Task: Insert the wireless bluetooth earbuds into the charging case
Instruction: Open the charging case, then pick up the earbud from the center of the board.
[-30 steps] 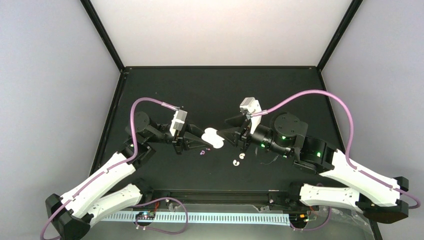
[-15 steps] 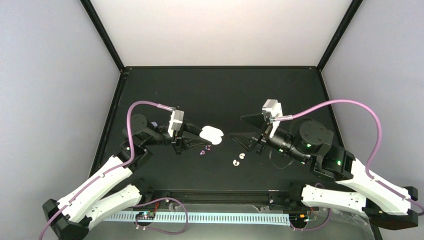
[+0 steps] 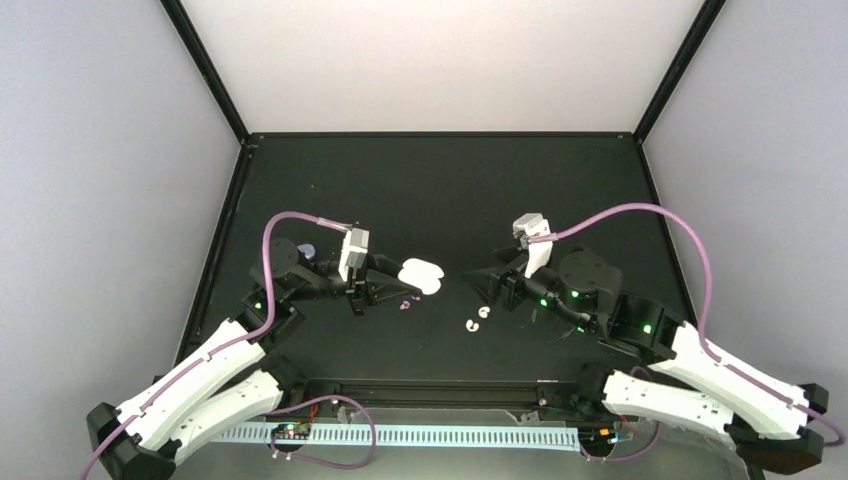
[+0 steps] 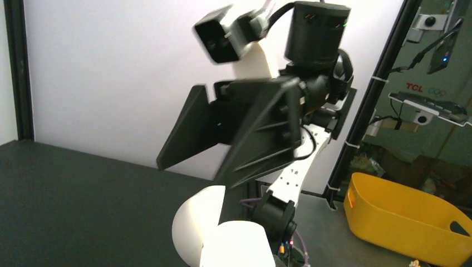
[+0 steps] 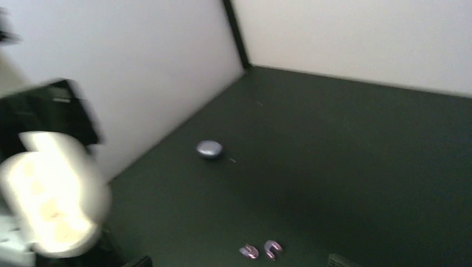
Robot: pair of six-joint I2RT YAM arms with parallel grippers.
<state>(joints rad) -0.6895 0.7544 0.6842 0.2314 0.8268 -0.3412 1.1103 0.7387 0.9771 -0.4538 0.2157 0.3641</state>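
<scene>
My left gripper [image 3: 401,279] is shut on the open white charging case [image 3: 421,275] and holds it above the black table. In the left wrist view the case [image 4: 200,228] fills the bottom centre with its lid up. In the right wrist view it [image 5: 50,200] is a blurred pale shape at the left. Two tiny white earbuds [image 3: 484,312] [image 3: 469,325] lie on the table just in front of my right gripper [image 3: 476,282]. That gripper is open and empty, its tips facing the case; it also shows in the left wrist view [image 4: 222,133]. The earbuds are out of both wrist views.
Two small purple curled pieces [image 3: 408,301] lie under the case, and also show in the right wrist view [image 5: 249,251] [image 5: 272,248]. A lavender rounded lump [image 3: 306,250] [image 5: 210,149] lies by the left wall. Pale walls enclose the black table [image 3: 440,190]. A yellow bin [image 4: 406,222] stands outside.
My right gripper has drawn back from the case to the right, then dropped lower and nearer the two earbuds. My left gripper has stayed in nearly the same place with the case still held.
</scene>
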